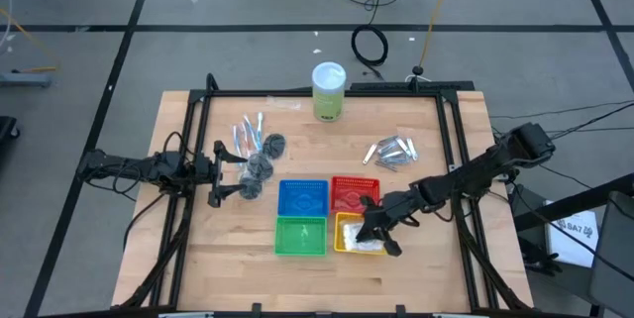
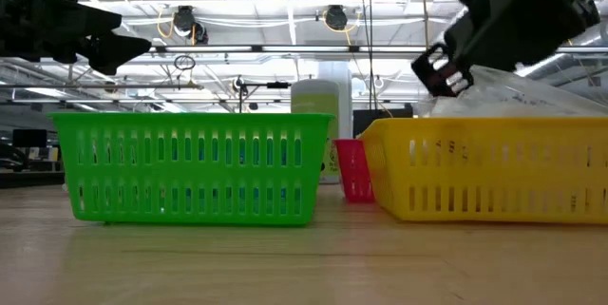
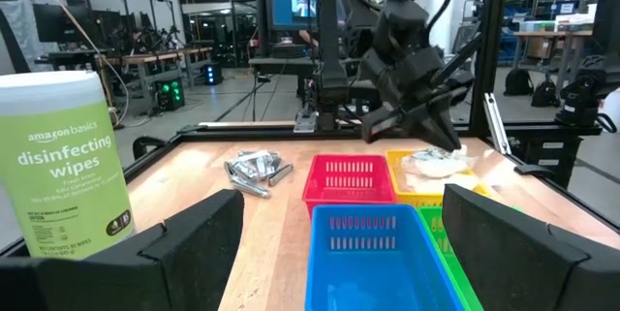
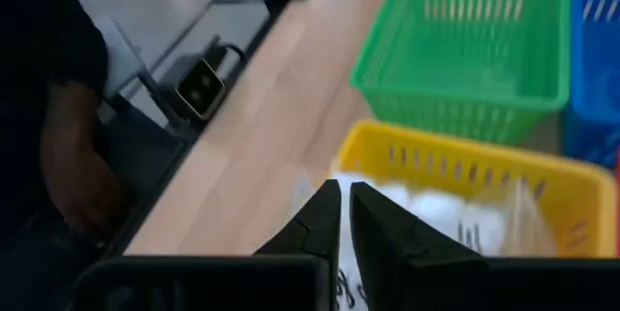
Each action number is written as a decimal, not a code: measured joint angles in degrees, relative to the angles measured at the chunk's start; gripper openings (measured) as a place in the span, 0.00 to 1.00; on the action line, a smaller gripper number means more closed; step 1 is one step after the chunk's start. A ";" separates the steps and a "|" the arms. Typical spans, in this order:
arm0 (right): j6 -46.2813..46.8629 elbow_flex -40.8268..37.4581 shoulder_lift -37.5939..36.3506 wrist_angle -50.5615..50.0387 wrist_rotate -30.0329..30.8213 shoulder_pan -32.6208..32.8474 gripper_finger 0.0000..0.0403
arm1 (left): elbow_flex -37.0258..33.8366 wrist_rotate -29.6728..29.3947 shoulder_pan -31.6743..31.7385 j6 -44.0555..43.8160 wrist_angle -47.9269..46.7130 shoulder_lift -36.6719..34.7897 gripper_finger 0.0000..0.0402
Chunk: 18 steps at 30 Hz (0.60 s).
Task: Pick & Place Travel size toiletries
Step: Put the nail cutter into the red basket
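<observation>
I see the light wooden table [image 1: 198, 259] carrying four small square plastic baskets; my right gripper [image 4: 344, 216], fingers pressed together, hangs over the yellow basket [image 1: 344, 233] of white sachets [image 4: 436, 209]. My left gripper [image 1: 220, 174] waits spread beside the dark grey round puffs [image 1: 260, 166].

"amazonbasics disinfecting wipes" on green cylinder [image 3: 66, 161]

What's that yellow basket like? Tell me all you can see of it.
The yellow basket is a small rectangular bin that looks like plastic, with slotted walls and an open top. It stands upright on the wooden table, right beside the green basket and in front of the red one. White, clear-wrapped toiletries lie in it. The right tool, shut, hangs just above its contents.
</observation>
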 joint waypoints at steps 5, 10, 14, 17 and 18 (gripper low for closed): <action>-1.51 0.00 -3.87 -0.12 0.22 -0.12 0.06 | 0.01 0.00 0.01 0.00 -0.01 -0.01 0.86; -3.71 0.00 -10.62 -6.41 1.75 -1.95 0.08 | 0.01 0.00 0.00 0.01 -0.01 0.00 0.86; -5.59 0.00 -17.32 -16.38 12.30 -3.96 0.10 | 0.00 0.00 0.00 0.01 -0.01 0.00 0.86; -5.67 0.00 -21.80 -23.39 23.62 -5.49 0.12 | 0.01 0.00 0.00 0.00 0.00 0.00 0.86; -5.48 0.00 -23.06 -25.56 27.44 -6.04 0.13 | 0.00 0.00 0.01 0.00 0.00 0.00 0.86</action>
